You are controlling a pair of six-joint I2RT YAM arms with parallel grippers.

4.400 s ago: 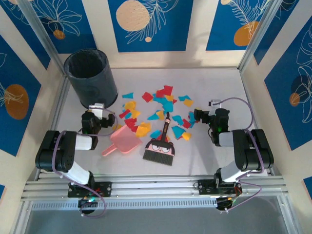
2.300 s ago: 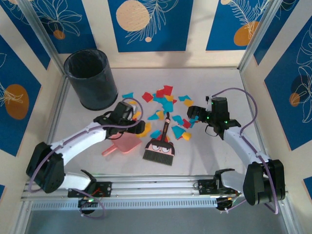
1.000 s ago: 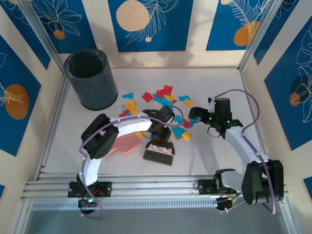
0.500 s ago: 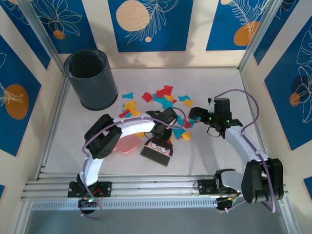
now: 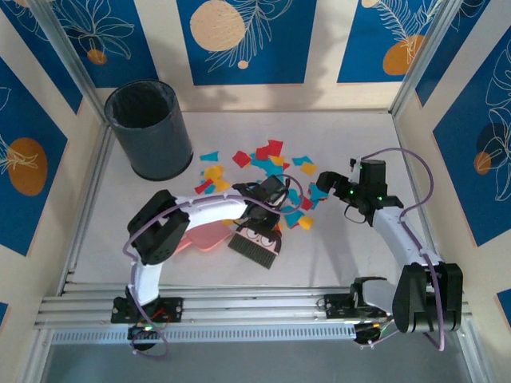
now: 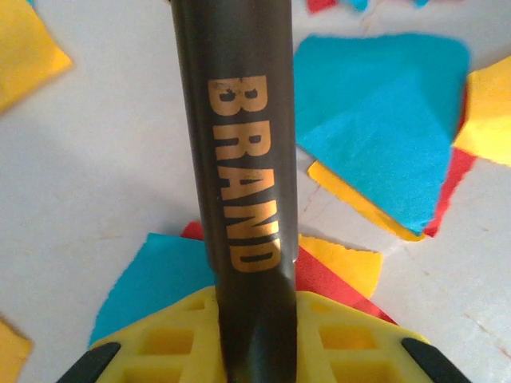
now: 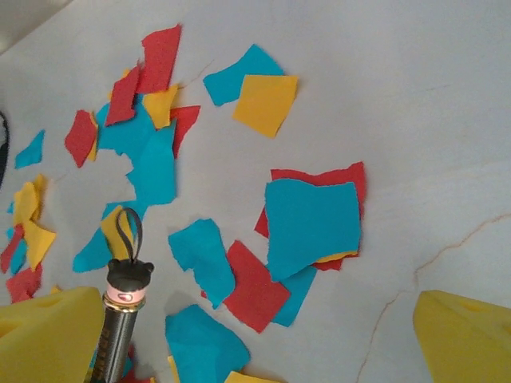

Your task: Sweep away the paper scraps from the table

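Left gripper (image 5: 270, 195) is clamped on the black cylindrical handle (image 6: 239, 159) of the small face-printed hand brush (image 5: 255, 239), partway down for stroke control. The bristle head sits tilted next to the pink plastic dustpan (image 5: 206, 237); contact is unclear from above. Coloured paper scraps (image 5: 267, 169) are spread mid-way across the white-grey matte table (image 5: 359, 247), around and beyond the handle. Right gripper (image 5: 322, 185) hovers at the pile's right edge, jaws wide, empty. My read: it's free to take the brush from the left gripper.

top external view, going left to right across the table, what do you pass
black bin → pink dustpan → brush → right gripper
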